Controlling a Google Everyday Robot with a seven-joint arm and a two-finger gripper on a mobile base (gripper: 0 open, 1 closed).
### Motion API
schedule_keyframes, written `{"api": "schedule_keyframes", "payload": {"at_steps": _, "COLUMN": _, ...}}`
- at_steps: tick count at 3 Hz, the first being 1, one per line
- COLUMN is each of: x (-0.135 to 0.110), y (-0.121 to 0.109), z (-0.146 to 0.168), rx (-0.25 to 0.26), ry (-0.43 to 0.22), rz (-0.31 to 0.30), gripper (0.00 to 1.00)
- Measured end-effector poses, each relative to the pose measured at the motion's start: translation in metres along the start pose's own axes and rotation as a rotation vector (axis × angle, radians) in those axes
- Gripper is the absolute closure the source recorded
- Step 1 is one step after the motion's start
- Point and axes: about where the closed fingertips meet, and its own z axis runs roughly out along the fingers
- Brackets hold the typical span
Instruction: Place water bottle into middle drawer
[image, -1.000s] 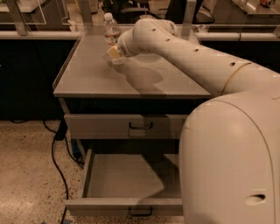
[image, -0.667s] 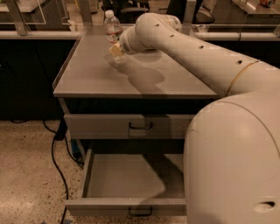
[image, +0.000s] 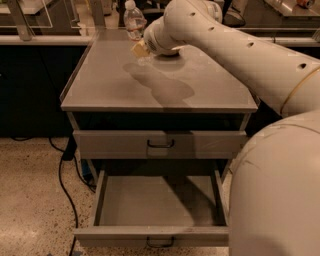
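Note:
The water bottle (image: 134, 20), clear with a white cap, is held in my gripper above the grey cabinet top (image: 100, 85). My gripper (image: 140, 48) hangs at the end of the white arm, holding the bottle and low over the top; the wrist hides most of it. The middle drawer (image: 150, 202) is pulled out below and its grey inside is bare. Its dark handle (image: 160, 243) shows at the front edge.
The upper drawer (image: 160, 144) is closed, directly above the open one. My white arm and body (image: 280, 175) fill the right side of the view. A black cable (image: 62, 175) runs down the floor left of the cabinet. Counters stand behind.
My gripper and wrist have moved a little up and to the right. The bottle has moved with them and the drawers are unchanged.

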Motion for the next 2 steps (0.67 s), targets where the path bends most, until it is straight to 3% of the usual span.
{"api": "schedule_keyframes", "payload": {"at_steps": 2, "x": -0.002, "y": -0.006, "z": -0.061, "rx": 0.011, "ry": 0.033, "rz": -0.038, "gripper": 1.00}}
